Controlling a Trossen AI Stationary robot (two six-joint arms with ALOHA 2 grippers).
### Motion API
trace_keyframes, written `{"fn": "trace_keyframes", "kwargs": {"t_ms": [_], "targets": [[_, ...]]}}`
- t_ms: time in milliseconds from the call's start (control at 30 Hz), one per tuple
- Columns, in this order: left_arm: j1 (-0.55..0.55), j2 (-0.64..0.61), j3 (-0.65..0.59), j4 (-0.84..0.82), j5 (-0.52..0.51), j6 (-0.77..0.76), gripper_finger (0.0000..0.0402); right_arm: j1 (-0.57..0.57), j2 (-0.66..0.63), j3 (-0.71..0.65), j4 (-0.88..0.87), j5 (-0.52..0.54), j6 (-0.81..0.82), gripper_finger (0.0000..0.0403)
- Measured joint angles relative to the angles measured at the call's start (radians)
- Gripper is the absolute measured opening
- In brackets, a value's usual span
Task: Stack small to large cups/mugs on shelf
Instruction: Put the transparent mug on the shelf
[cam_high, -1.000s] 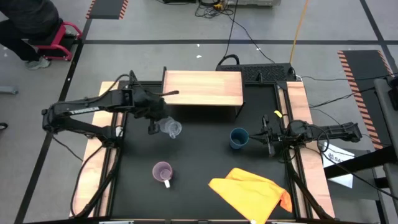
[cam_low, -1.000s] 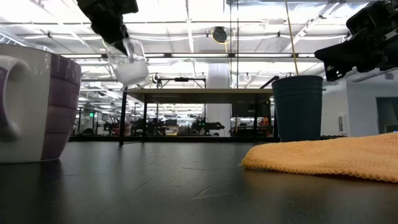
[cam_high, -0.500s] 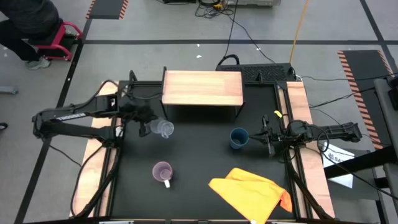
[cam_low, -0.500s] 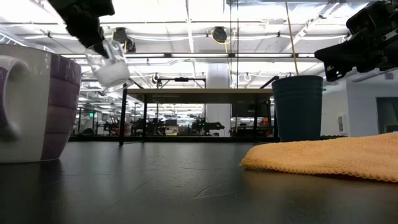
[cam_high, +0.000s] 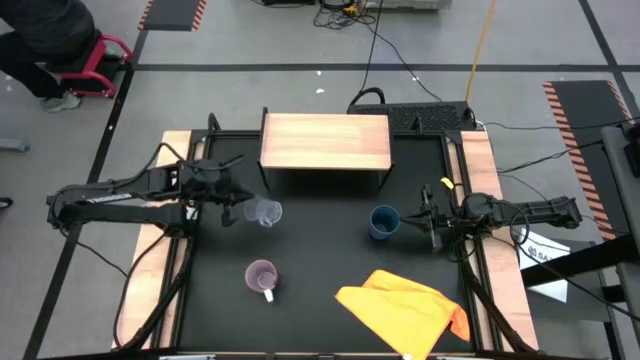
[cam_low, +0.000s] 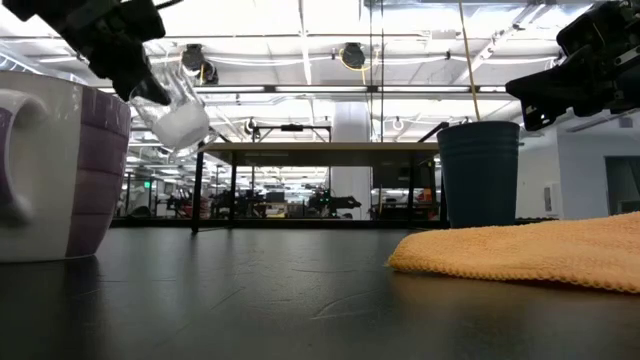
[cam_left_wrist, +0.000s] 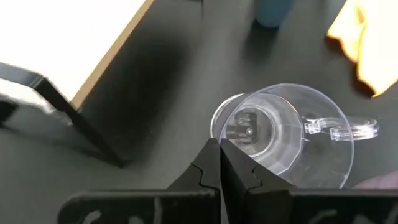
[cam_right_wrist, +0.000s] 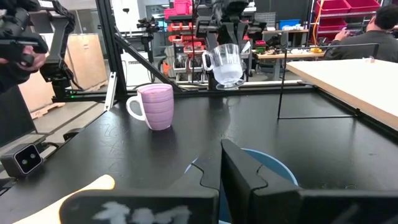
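Left gripper (cam_high: 232, 206), seen from above, pinching the rim of the clear glass (cam_high: 265, 212), in front of the shelf (cam_high: 325, 142) near its left legs. Purple mug (cam_high: 262, 276) nearer the front; blue cup (cam_high: 383, 222) near the right gripper (cam_high: 422, 221); yellow cloth (cam_high: 405, 306) at front right.

At table level: glass (cam_low: 176, 112) aloft and tilted, mug (cam_low: 62, 165) large in the foreground, cloth (cam_low: 520, 250) before the blue cup (cam_low: 480, 174).

Left wrist: fingers pressed together on the glass (cam_left_wrist: 285, 135).

Right wrist: fingers closed, near the blue cup's (cam_right_wrist: 264, 167) rim.

Glass (cam_high: 265, 212) left of cup (cam_high: 383, 222), mug (cam_high: 262, 276) nearer front.
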Motion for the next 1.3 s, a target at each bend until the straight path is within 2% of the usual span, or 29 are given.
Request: {"fn": "trace_keyframes", "kwargs": {"t_ms": [333, 567, 733, 933, 1300], "targets": [[-0.071, -0.102, -0.111, 0.209, -0.009, -0.015, 0.0000, 0.000, 0.000, 0.000, 0.000, 0.000, 0.000, 0.0000], [-0.081, -0.117, -0.258, 0.424, -0.012, -0.022, 0.0000, 0.000, 0.000, 0.000, 0.000, 0.000, 0.000, 0.0000], [-0.081, -0.118, -0.318, 0.527, -0.012, -0.010, 0.0000, 0.000, 0.000, 0.000, 0.000, 0.000, 0.000, 0.0000], [-0.081, -0.153, -0.324, 0.482, -0.064, 0.024, 0.0000, 0.000, 0.000, 0.000, -0.001, 0.000, 0.000, 0.0000], [-0.081, -0.355, -0.324, 0.333, -0.123, -0.001, 0.0000, 0.000, 0.000, 0.000, -0.001, 0.000, 0.018, 0.0000]]}}
